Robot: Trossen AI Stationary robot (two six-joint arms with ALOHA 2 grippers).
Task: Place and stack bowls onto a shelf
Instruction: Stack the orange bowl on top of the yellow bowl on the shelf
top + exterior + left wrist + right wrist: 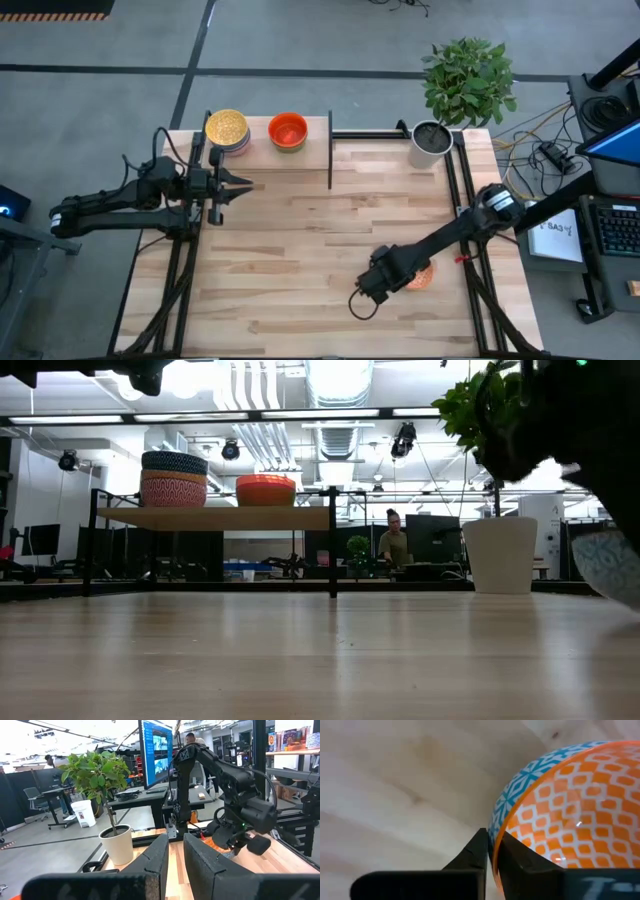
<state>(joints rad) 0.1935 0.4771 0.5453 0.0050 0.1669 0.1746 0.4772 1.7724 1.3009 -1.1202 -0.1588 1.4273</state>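
A: What is gripped by the right gripper point(492, 851)?

B: The rim of a bowl point(560, 815) is pinched between its fingers, one inside the orange-patterned wall and one outside on the blue. In the high view that bowl point(420, 277) is seen low at the table's point(300, 250) near right part, well apart from the shelf point(300, 150).

A: And the shelf?

B: It is at the far left, where a stack of bowls point(227, 130) and a red-orange bowl point(288, 131) are already set side by side.

A: How should the lift be done?

B: Only a thin rim is held, so tilt is likely. A slow, straight rise should be made first, with the bowl kept level, before it is carried across. The shelf edge and the black post point(330, 150) should be cleared from above, and the pot point(431, 143) passed wide.

A: The left gripper point(240, 186)?

B: It is parked beside the shelf's left end, fingers nearly closed on nothing; room should be left for it
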